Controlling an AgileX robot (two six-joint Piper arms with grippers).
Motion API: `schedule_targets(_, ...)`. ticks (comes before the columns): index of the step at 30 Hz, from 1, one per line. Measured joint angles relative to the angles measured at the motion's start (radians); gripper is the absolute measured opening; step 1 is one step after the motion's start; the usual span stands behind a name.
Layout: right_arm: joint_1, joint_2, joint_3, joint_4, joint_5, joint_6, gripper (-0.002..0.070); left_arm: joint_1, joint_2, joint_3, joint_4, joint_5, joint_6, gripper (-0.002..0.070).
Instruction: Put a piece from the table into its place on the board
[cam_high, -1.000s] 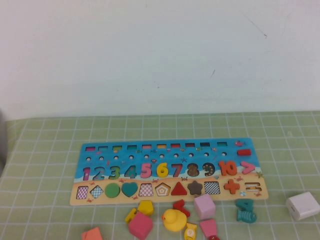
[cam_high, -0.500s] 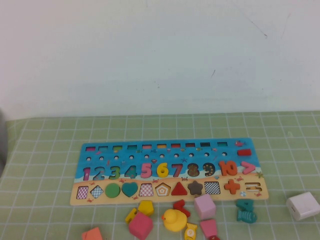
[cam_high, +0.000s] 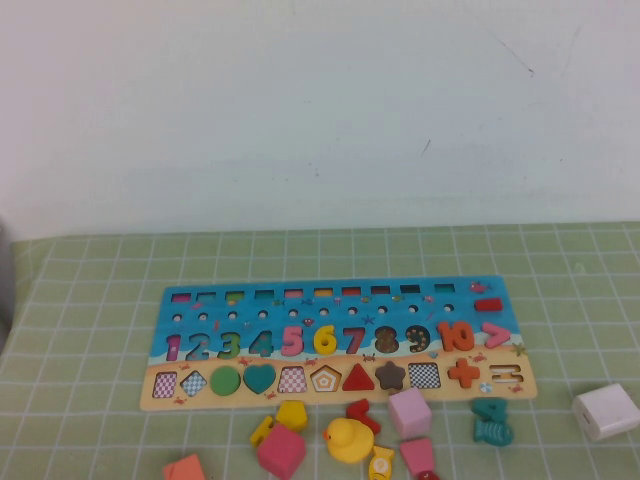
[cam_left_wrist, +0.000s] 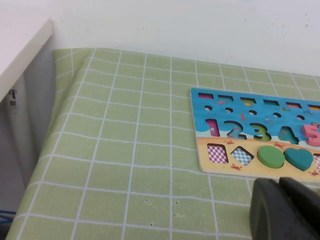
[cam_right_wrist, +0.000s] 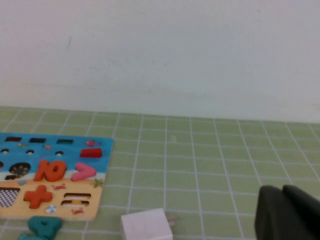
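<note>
The board (cam_high: 240, 318) lies flat on the green checked cloth, with its blue upper part and tan lower strip. The yellow numeral "6" (cam_high: 325, 340) sits in the numeral row between the pink 5 and the red 7. The board's left end shows in the left wrist view (cam_left_wrist: 202, 155) and its right end in the right wrist view (cam_right_wrist: 97, 197). My left gripper (cam_left_wrist: 278, 181) is shut and empty, low over the cloth near the board's front left. My right gripper (cam_right_wrist: 282, 187) is shut and empty, over the cloth right of the board. Neither gripper shows in the high view.
Loose pieces lie in front of the board: a yellow pentagon (cam_high: 292, 414), a yellow duck (cam_high: 347, 440), pink blocks (cam_high: 409, 413), a teal fish (cam_high: 492, 421) and a white cube (cam_high: 606, 411). A white shelf (cam_left_wrist: 20, 50) stands past the table's left edge.
</note>
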Motion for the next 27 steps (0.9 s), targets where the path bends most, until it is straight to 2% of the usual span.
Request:
schedule_targets(3,-0.032,-0.007,0.000,-0.074,0.049,0.105,-0.0001,0.000,0.000,0.000,0.000,0.000,0.000,-0.0001)
schedule_targets(10,-0.071,-0.007,0.000,-0.107,0.156,0.144,-0.0001,0.000,0.000,0.000,0.000,0.000,0.000,-0.0001)
schedule_targets(27,-0.016,-0.007,-0.006,-0.107,0.195,0.238,-0.0001,0.000,0.000,0.000,0.000,0.000,0.000,-0.0001)
